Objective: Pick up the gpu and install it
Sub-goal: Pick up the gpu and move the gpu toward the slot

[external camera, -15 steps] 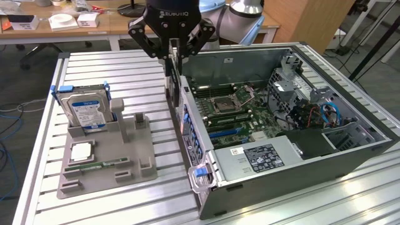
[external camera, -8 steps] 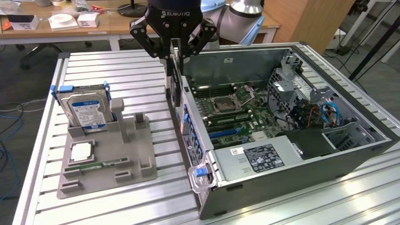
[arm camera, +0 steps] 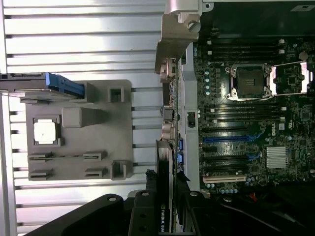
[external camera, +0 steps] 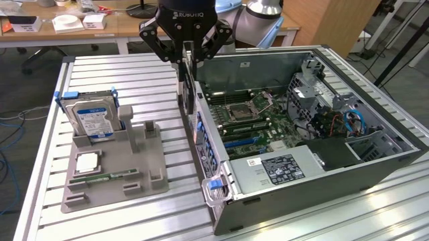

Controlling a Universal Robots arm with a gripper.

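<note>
- The jaws are clamped on the gpu (external camera: 188, 85) (arm camera: 165, 167), pinching its flat faces so the card hangs edge-on, probably to leave its connector edge free
- The gpu is in the air over the side wall of the open computer case (external camera: 375, 165), just beside the motherboard (external camera: 248, 118), not yet seated
- On the table (external camera: 120, 70), a grey holder (external camera: 154, 170) props the hard drive (external camera: 94, 118) upright, seemingly for easy grasping

Bright, even light falls from overhead. The ribbed silver aluminium table (external camera: 134, 70) shines pale, nearly white in the wrist view; the grey plastic holder tray (external camera: 154, 183) casts soft, short shadows. The open black computer case (external camera: 375, 165) is dim inside. Glare whitens the silver bracket of the thin black gpu card (arm camera: 166, 157); the black gripper (arm camera: 166, 186) shows as a dark mass.
</note>
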